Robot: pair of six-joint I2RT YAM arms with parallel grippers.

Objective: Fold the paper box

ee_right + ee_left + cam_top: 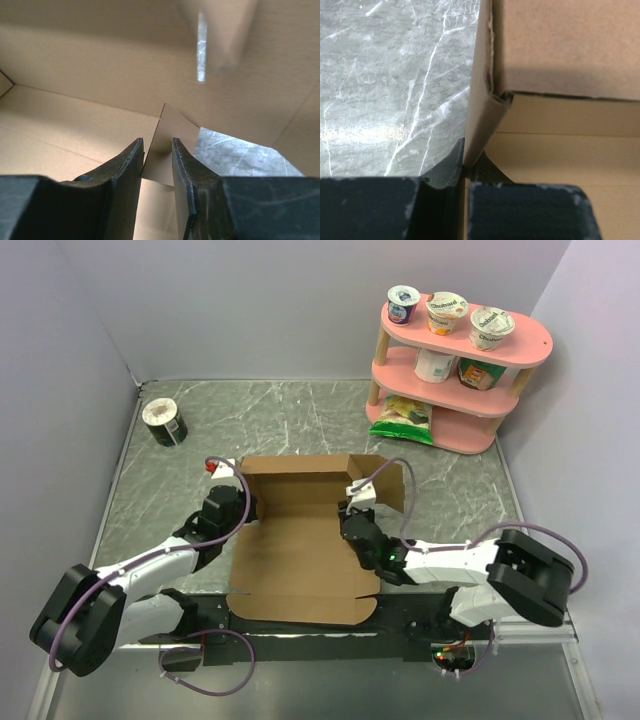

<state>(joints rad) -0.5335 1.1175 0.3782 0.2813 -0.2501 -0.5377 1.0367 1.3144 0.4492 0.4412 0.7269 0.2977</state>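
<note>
Even, soft overhead light — faint glare on the marble table point(380, 100), blurred near jaws.

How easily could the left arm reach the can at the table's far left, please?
Probably not right now: the left gripper is shut on the box wall. The table between it and the can looks bare, so after letting go the path seems free.

Robot lab test cell — plain grey walls point(300, 300), marble-patterned table point(300, 420), pink prop shelf point(455, 370) of groceries
</note>
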